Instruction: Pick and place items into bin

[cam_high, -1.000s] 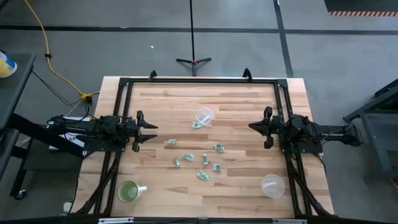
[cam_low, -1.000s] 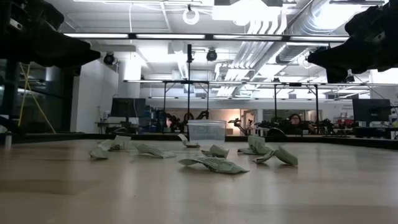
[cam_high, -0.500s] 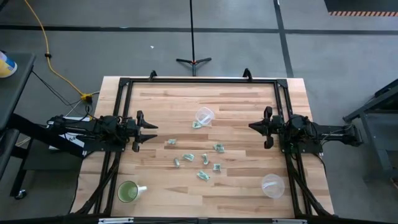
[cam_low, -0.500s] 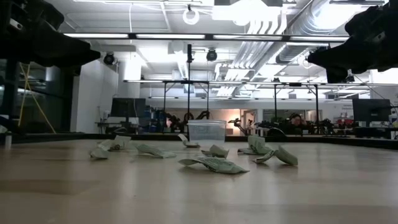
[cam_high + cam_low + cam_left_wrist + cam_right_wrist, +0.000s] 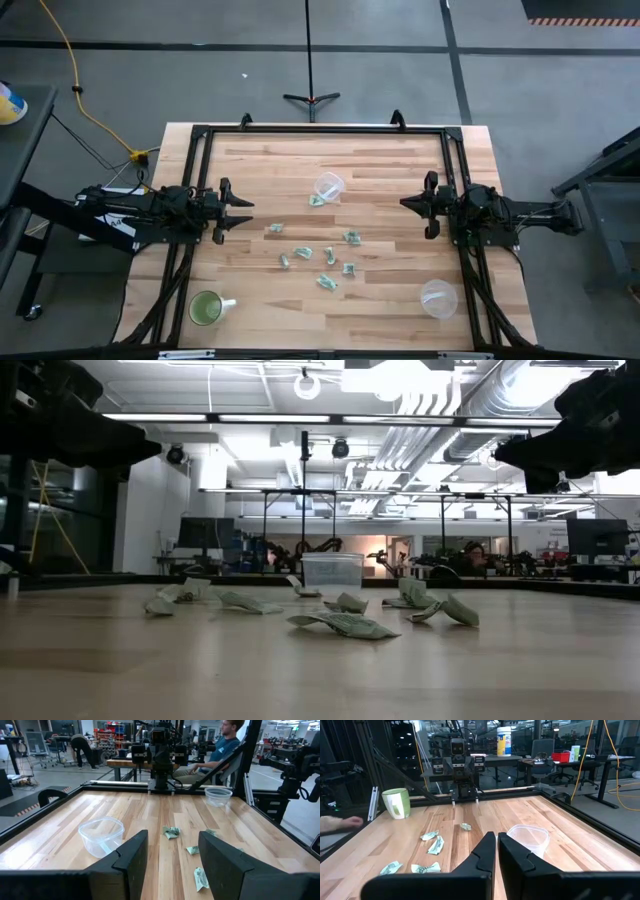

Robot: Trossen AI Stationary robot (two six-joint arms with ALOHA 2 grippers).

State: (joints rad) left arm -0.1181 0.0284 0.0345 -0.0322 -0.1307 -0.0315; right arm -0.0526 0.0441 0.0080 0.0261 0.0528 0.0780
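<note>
Several small pale green-and-white scraps lie scattered on the wooden table's middle. They also show in the low view, the left wrist view and the right wrist view. A clear plastic bin stands just beyond them, with one scrap at its foot. My left gripper hovers open at the table's left side, pointing at the scraps. My right gripper hovers shut at the right side.
A second clear container stands at the near right. A green mug with a white handle stands at the near left. A black frame runs around the table's edges. People sit and stand in the room beyond the table.
</note>
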